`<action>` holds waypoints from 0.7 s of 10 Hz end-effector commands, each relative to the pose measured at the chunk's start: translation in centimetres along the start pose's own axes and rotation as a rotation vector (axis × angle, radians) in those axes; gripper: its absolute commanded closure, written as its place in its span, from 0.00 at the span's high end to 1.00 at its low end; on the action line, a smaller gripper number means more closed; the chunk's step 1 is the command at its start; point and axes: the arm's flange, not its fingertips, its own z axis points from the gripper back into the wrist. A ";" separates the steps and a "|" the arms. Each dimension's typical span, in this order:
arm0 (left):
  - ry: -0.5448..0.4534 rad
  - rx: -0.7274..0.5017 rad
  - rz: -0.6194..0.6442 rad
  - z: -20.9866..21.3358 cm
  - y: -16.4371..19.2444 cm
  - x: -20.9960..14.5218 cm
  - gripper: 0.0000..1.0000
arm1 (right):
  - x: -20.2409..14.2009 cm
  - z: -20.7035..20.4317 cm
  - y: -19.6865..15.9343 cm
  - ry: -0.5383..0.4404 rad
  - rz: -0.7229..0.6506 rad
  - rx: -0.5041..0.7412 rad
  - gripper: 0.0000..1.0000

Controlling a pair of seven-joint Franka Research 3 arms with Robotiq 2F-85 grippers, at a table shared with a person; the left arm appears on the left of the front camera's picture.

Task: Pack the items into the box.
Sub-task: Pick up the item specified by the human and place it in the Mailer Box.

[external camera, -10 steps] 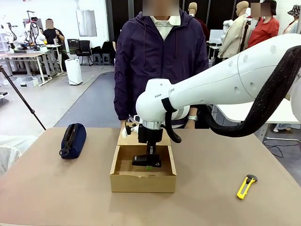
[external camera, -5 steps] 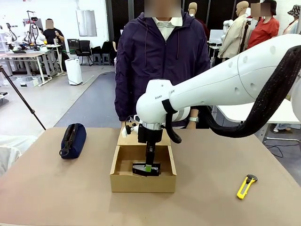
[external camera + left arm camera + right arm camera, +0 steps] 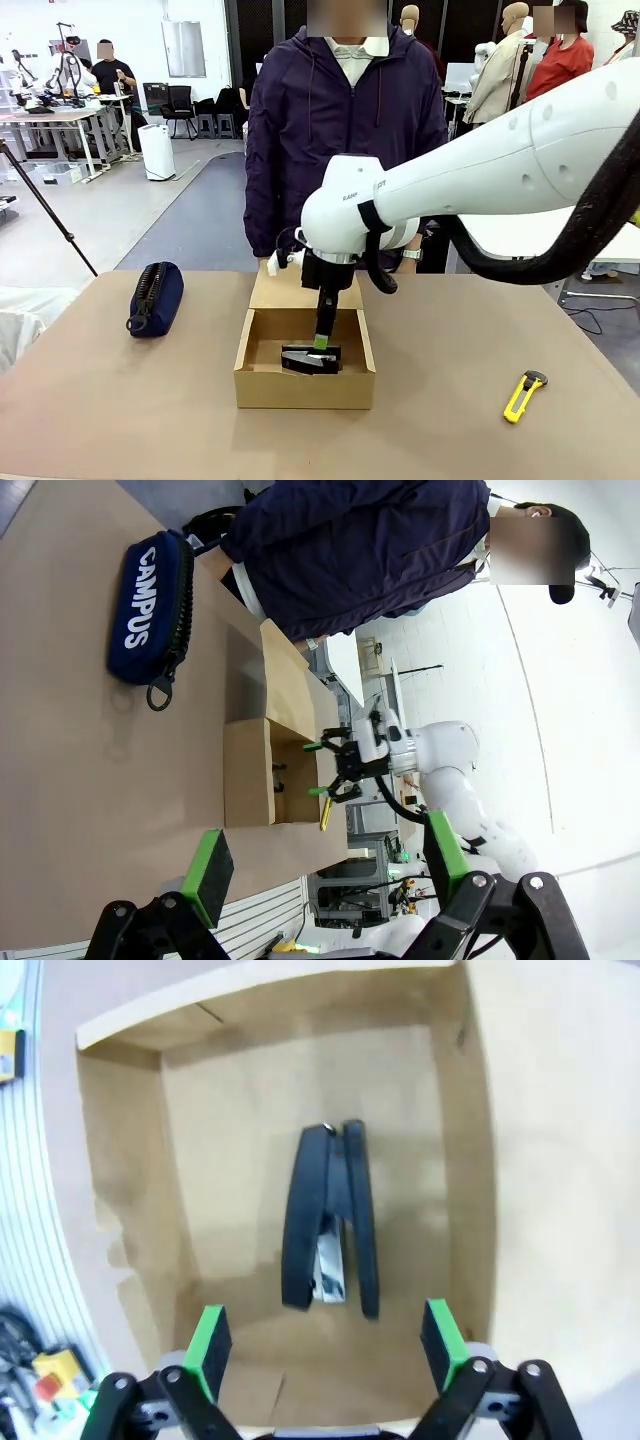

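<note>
The black stapler [image 3: 328,1222] lies on its side on the floor of the tan cardboard box [image 3: 120,1150], and shows as the stapler [image 3: 310,358] in the box [image 3: 300,385] at the table's middle. My right gripper [image 3: 325,1338] hangs open right above it, its green pads [image 3: 210,1338] wide apart and clear of the stapler; from the front my right gripper [image 3: 321,342] sits just over the box. The yellow utility knife [image 3: 523,394] lies on the table at the right. My left gripper [image 3: 325,865] is open and holds nothing, far from the box [image 3: 250,780].
A navy zippered pouch [image 3: 156,296] lies at the table's left, also seen as the pouch [image 3: 150,605] in the left wrist view. A person [image 3: 345,130] stands behind the box at the far edge. The box's flap lid [image 3: 290,290] lies open toward the person.
My right gripper lowered the stapler into the box, let go of it and opened. It has since risen a little, leaving the stapler on the box floor.
</note>
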 end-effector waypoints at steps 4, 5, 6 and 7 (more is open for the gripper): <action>-0.007 -0.019 -0.013 0.0 -0.1 0.1 1.00 | -18.1 15.2 6.4 -0.298 -0.377 0.139 1.00; -0.007 -0.019 -0.013 0.0 -0.1 0.1 1.00 | -23.5 16.9 8.0 -0.425 -0.506 0.147 1.00; -0.007 -0.019 -0.013 0.0 -0.1 0.1 1.00 | -28.8 18.0 9.9 -0.566 -0.609 0.154 1.00; -0.007 -0.019 -0.013 0.0 -0.1 0.1 1.00 | -33.7 18.2 11.8 -0.727 -0.748 0.247 1.00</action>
